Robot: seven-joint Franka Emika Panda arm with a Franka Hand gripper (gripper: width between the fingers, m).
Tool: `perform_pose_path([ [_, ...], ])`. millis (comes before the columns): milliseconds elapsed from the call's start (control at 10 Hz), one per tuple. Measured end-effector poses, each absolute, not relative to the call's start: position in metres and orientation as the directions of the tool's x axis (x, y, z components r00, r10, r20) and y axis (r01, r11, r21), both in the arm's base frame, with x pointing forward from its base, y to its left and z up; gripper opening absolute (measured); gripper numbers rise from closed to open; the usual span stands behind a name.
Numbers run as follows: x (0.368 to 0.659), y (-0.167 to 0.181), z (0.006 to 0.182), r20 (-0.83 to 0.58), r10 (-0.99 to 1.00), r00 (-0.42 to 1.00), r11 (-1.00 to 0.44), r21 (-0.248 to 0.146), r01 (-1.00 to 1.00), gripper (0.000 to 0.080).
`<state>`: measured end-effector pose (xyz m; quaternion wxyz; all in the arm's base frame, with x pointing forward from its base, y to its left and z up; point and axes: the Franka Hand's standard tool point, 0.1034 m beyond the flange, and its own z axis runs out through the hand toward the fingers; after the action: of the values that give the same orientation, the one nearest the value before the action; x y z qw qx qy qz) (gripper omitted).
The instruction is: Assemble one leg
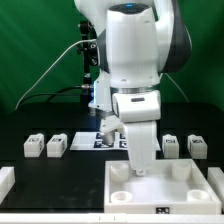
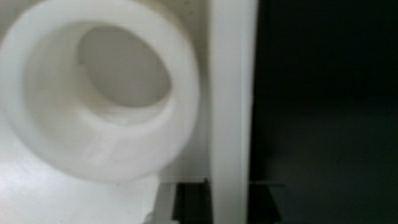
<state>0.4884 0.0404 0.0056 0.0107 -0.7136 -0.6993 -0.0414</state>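
Presently: gripper point(image 1: 140, 168) low over far-left socket point(image 2: 116, 72) of tray point(image 1: 160, 208); jaws nearly closed, contents cannot be told | four legs point(image 1: 56, 146) loose on table point(image 1: 75, 172), two each side of the arm in the exterior view | none seated; pickup and insertion judged outstanding.

Four legs point(image 1: 57, 146), one tray-like part point(image 1: 150, 195), one marker board point(image 1: 92, 141), one arm point(image 1: 135, 50).
Two of the small white legs stand on the table point(image 1: 70, 175) off the gripper point(image 1: 140, 168) toward the exterior view's left, and two more, a leg point(image 1: 170, 146) and a leg point(image 1: 197, 148), stand toward its right. The single tray-like part lies under the gripper, and the single marker board lies just behind it.
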Motion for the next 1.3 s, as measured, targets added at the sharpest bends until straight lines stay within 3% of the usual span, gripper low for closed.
perform_pose_path([
  [700, 0.4941, 0.0510, 0.0050, 0.070, 0.995, 0.068, -0.069, 0.020, 0.997, 0.0059],
  [800, 0.4941, 0.0508, 0.0050, 0.070, 0.995, 0.068, -0.070, 0.020, 0.997, 0.0223],
  [900, 0.4941, 0.0506, 0.0050, 0.070, 0.995, 0.068, -0.070, 0.020, 0.997, 0.0223],
  [1100, 0.4941, 0.0500, 0.0049, 0.070, 0.995, 0.070, -0.071, 0.020, 0.997, 0.0541],
  [1200, 0.4942, 0.0497, 0.0049, 0.070, 0.995, 0.070, -0.072, 0.020, 0.997, 0.0627],
  [1300, 0.4942, 0.0496, 0.0049, 0.070, 0.995, 0.070, -0.072, 0.020, 0.997, 0.0643],
])
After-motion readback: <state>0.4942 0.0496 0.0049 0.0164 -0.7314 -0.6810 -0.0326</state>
